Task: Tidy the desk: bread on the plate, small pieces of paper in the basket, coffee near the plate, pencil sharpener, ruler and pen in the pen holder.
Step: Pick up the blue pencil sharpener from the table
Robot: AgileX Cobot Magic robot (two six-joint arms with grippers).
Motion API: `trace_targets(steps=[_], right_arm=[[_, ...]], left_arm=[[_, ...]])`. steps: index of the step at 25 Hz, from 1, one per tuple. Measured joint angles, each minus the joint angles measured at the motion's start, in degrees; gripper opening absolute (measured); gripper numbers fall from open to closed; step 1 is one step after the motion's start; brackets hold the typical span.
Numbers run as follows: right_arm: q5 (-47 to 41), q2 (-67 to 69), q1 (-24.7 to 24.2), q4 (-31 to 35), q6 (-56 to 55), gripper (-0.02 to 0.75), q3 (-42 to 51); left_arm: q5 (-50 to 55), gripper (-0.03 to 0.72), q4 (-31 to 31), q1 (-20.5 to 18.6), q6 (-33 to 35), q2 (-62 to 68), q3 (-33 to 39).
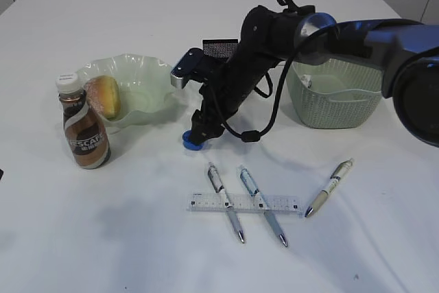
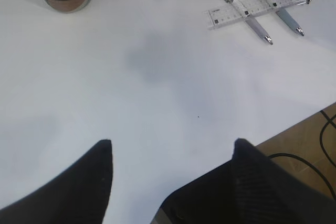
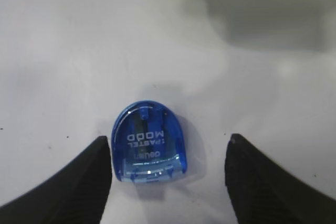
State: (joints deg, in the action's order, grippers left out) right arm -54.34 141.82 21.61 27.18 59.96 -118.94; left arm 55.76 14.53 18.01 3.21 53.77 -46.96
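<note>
Exterior view: right arm reaches across the middle of the white surface (image 1: 82, 238), its gripper (image 1: 195, 135) down over the blue pencil sharpener (image 1: 191, 142), which lies flat mid-surface, partly hidden by the arm. Bread (image 1: 105, 95) already sits in the green plate (image 1: 147, 77) toward the far left; coffee bottle (image 1: 84, 128) stands just beside the plate. Basket (image 1: 336, 104) at far right. Ruler (image 1: 274, 204) lies near the front edge under two crossed pens (image 1: 226, 200), a third pen (image 1: 329, 186) apart to its right. Pen holder probably the dark thing behind the arm, cannot tell.

Left wrist view: left gripper (image 2: 170, 153) open wide, nothing between the fingers, hovering over bare surface near the front edge. Coffee bottle base, ruler and pens at the top of the frame.

Right wrist view: right gripper (image 3: 168, 153) open wide, fingers (image 3: 86, 182) either side of the pencil sharpener, which lies closer to the left finger, not gripped; whether it touches that finger, cannot tell. Small rounded clear-plastic shell, lettering on top.

Judgement: the sharpener looks light, rigid, smooth, likely slippery. Low and flat, so the fingers need to go right down to the surface. Best taken across its two straighter sides near the flat end, not the curved end, where it could squirt out. It sits off-centre, so closing may nudge it sideways first.
</note>
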Motion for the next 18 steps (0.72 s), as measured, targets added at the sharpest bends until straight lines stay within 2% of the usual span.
trace_targets(steps=[18], right_arm=[[0.66, 1.23, 0.52, -0.66, 0.69, 0.529, 0.0]], left_arm=[[0.0, 0.501, 0.0, 0.0, 0.0, 0.0, 0.0]])
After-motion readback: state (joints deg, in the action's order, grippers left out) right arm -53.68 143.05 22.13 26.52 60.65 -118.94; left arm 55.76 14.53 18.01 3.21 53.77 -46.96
